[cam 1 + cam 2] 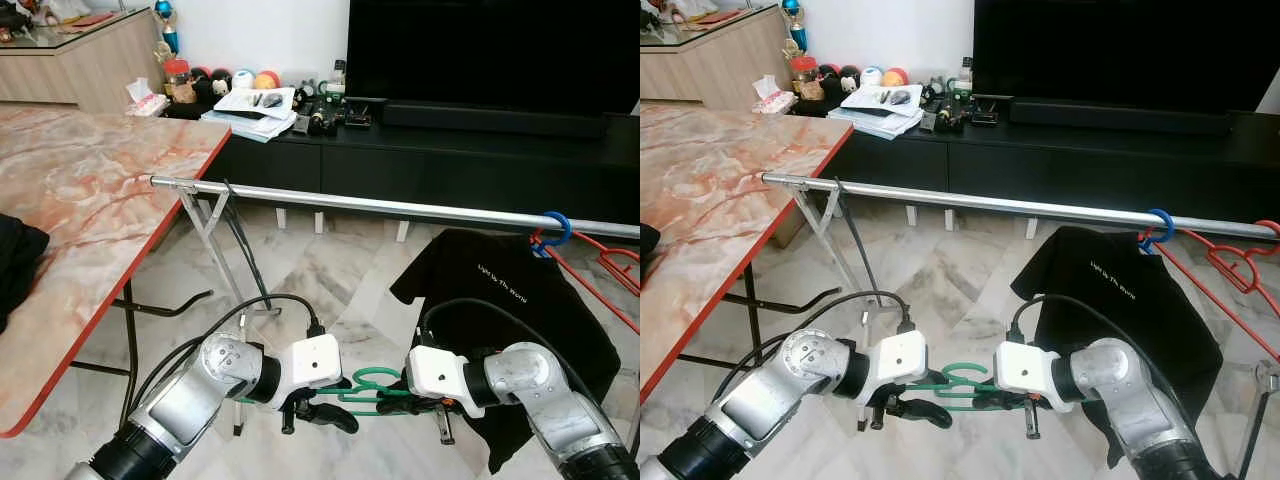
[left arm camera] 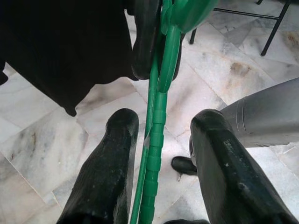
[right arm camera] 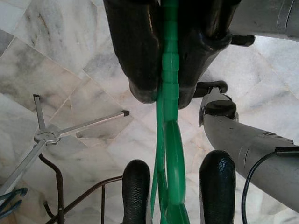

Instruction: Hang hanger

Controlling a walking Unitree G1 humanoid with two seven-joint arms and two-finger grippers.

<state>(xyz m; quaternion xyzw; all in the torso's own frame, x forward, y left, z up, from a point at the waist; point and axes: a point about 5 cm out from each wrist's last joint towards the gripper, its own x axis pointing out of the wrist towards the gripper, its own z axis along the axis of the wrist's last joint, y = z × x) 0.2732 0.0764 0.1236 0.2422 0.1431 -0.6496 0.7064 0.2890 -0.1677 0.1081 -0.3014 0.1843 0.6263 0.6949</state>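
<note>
Low in front of the robot, above the marble floor (image 1: 330, 270), a green hanger (image 1: 372, 392) lies flat between the two grippers. The right gripper (image 1: 392, 400) has its fingers (image 2: 145, 37) pressed together on the hanger (the left wrist view shows them clamped on the green plastic). The left gripper (image 1: 320, 408) has its fingers (image 2: 105, 168) a little apart, one at each side of the green bar, and I cannot tell whether they touch it.

Higher up, one silver rail (image 1: 380, 206) crosses the scene, well above the green hanger. On it hangs one black T-shirt (image 1: 500, 290) from a blue hook (image 1: 553, 228), and just beside it one red hanger (image 1: 600, 270) at the right end. This shirt hangs directly behind the right arm.

At the robot's left stands a marble-patterned table (image 1: 80, 190) with a red edge, and one dark cloth (image 1: 15, 265) lies on it. Behind the rail stands a black TV cabinet (image 1: 450, 150) which carries papers (image 1: 250, 108), some balls and small objects, and one large television (image 1: 490, 50).
</note>
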